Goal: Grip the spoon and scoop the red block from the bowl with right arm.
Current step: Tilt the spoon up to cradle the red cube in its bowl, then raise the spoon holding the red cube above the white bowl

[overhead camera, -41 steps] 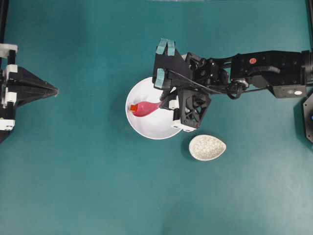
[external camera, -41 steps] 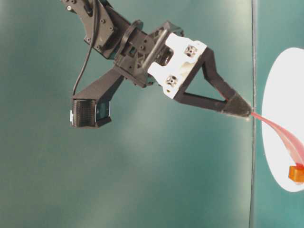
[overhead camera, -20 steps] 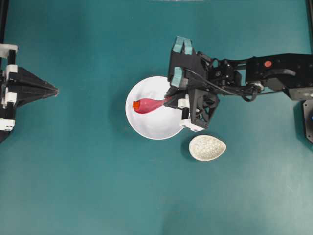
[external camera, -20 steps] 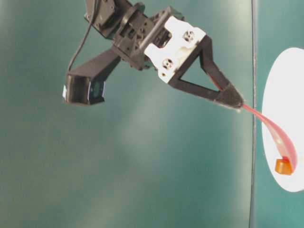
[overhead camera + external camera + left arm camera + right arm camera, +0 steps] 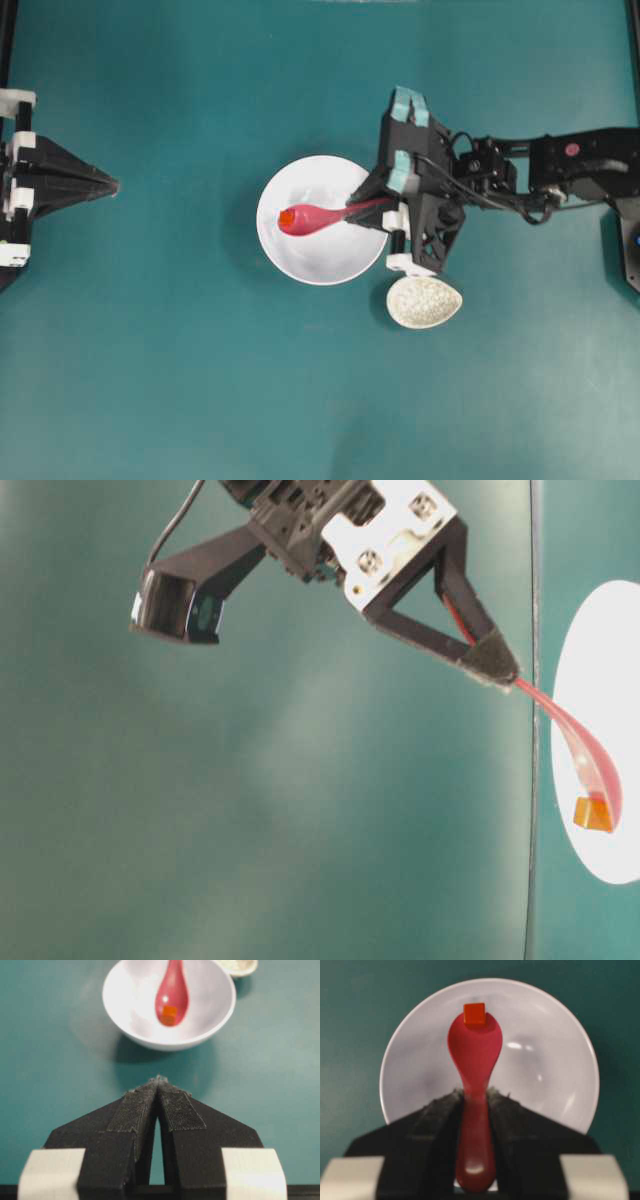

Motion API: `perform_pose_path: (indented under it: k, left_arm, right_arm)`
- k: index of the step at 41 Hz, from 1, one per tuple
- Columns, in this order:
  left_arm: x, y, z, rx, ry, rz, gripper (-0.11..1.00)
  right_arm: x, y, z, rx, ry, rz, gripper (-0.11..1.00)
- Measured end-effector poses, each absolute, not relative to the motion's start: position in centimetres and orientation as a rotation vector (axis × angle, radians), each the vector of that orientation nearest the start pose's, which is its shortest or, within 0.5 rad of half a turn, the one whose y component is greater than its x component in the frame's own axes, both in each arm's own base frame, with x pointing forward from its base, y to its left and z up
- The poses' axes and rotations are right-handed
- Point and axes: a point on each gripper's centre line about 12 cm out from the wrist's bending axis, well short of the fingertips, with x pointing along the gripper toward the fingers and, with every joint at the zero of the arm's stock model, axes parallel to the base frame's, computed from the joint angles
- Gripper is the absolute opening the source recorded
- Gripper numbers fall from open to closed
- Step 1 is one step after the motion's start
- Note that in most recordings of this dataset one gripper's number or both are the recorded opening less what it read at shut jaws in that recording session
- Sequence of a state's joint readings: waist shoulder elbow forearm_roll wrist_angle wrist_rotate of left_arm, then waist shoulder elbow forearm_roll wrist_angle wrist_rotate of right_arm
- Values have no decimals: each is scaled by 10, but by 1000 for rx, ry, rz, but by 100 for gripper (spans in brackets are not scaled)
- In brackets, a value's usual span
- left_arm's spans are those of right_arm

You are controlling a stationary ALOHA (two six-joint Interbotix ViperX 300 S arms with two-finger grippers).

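My right gripper (image 5: 368, 203) is shut on the handle of the pink-red spoon (image 5: 308, 219). The spoon's scoop reaches out over the white bowl (image 5: 300, 270). The tiny red block (image 5: 287, 216) sits in the far tip of the scoop. In the right wrist view the fingers (image 5: 437, 1110) clamp the spoon (image 5: 475, 1055) handle, with the block (image 5: 474, 1013) at the scoop's front and the bowl (image 5: 545, 1060) behind. My left gripper (image 5: 112, 185) is shut and empty at the far left, its tip (image 5: 159, 1080) pointing at the bowl (image 5: 125, 1000).
A small speckled beige egg-shaped dish (image 5: 424, 301) lies on the teal table just right of the bowl, under the right gripper's body. Its edge also shows in the left wrist view (image 5: 239, 965).
My right arm has drawn back to the right, carrying the spoon. The block was touching the scoop's far tip and now rides in the scoop. The left arm has not moved.
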State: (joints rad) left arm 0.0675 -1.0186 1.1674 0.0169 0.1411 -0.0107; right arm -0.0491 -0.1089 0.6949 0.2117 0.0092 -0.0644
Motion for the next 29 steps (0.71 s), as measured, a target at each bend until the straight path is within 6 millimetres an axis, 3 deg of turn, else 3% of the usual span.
perform_pose_path:
  k: [15,29]
  left_arm:
    - [185,13,256,-8,301,69,0]
    - [184,12,252,-6,337,67,0]
  right_arm:
    - [354,-17,198,137,428,-109,24]
    - [332,-7,181,124,363,-104,24]
